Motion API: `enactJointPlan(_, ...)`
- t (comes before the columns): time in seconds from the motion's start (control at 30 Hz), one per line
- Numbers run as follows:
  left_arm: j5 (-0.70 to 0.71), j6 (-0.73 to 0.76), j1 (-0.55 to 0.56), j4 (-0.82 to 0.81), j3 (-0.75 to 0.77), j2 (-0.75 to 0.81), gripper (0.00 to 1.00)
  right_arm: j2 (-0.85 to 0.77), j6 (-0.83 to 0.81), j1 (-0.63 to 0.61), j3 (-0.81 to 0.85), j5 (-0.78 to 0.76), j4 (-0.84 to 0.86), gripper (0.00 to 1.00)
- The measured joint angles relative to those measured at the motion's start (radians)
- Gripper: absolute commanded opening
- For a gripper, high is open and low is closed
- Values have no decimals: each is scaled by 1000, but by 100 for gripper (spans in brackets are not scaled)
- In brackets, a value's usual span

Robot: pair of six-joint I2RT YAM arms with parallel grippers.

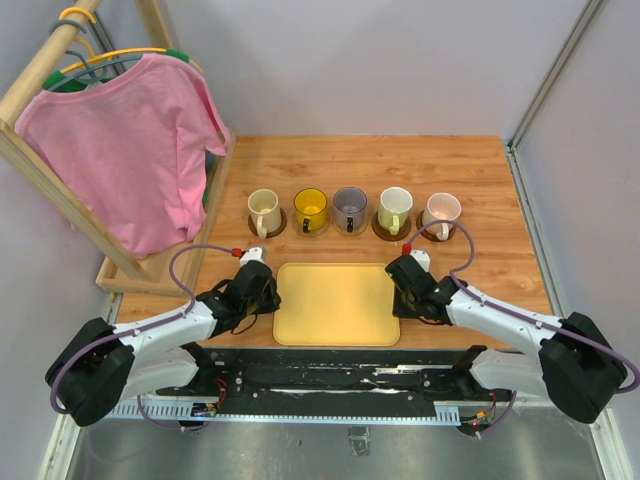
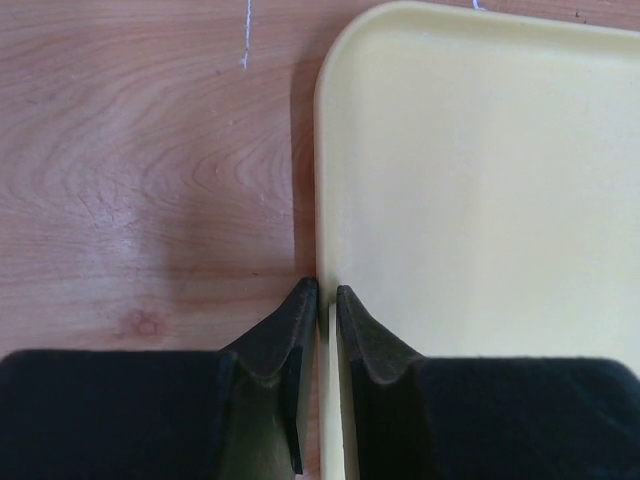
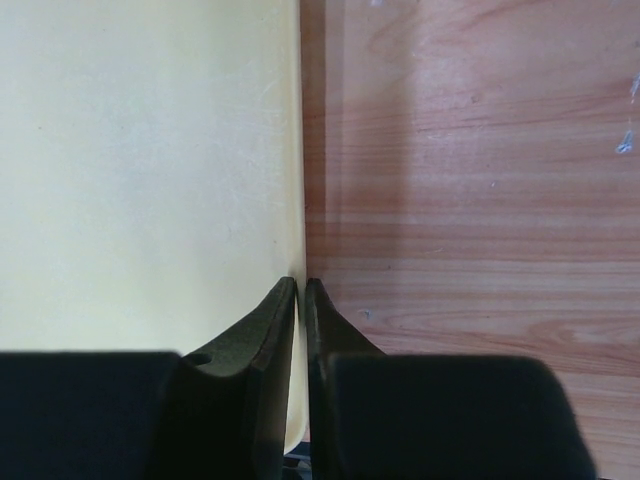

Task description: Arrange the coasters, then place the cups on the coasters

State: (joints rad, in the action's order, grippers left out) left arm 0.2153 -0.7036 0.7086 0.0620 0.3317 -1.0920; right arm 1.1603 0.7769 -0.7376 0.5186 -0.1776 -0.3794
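Several cups stand in a row across the middle of the wooden table: cream (image 1: 264, 210), yellow (image 1: 311, 208), purple-grey (image 1: 350, 207), white (image 1: 395, 209) and pale pink (image 1: 441, 211). Each sits on a round coaster (image 1: 283, 223) whose rim shows beneath it. Nearer the arms lies a yellow tray (image 1: 336, 300). My left gripper (image 1: 268, 290) (image 2: 327, 290) is shut on the left rim of the tray (image 2: 480, 200). At the opposite side, my right gripper (image 1: 400, 292) (image 3: 301, 283) is shut on the right rim of the tray (image 3: 150, 180).
A wooden clothes rack (image 1: 150, 268) with a pink shirt (image 1: 130, 150) on a hanger stands at the table's left edge, close to the cream cup. Grey walls enclose the table at the back and right. Purple cables loop above both wrists.
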Motion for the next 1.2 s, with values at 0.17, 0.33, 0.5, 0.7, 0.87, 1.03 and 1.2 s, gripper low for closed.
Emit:
enactJointPlan(0.17, -2, -21, 3, 6, -5, 11, 31, -6, 6, 0, -6, 6, 0, 19)
enactJointPlan(0.33, -12, -40, 8, 9, -8, 27, 47, -8, 11, 0, -8, 15, -7, 35)
enactJointPlan(0.5, -8, -44, 13, 32, -4, 48, 57, -23, 11, 0, -8, 16, -29, 49)
enactJointPlan(0.7, 27, -31, 14, 158, 44, 93, 77, -92, 4, 0, -3, -14, -111, 70)
enactJointPlan(0.87, 90, 0, 14, 235, 157, 175, 99, -187, -29, 0, 70, -95, -188, 99)
enactJointPlan(1.03, 201, 30, 14, 263, 278, 205, 100, -283, -71, 11, 129, -267, -206, 98)
enactJointPlan(1.2, 333, 49, 14, 343, 354, 183, 100, -357, -119, 96, 144, -403, -229, 98)
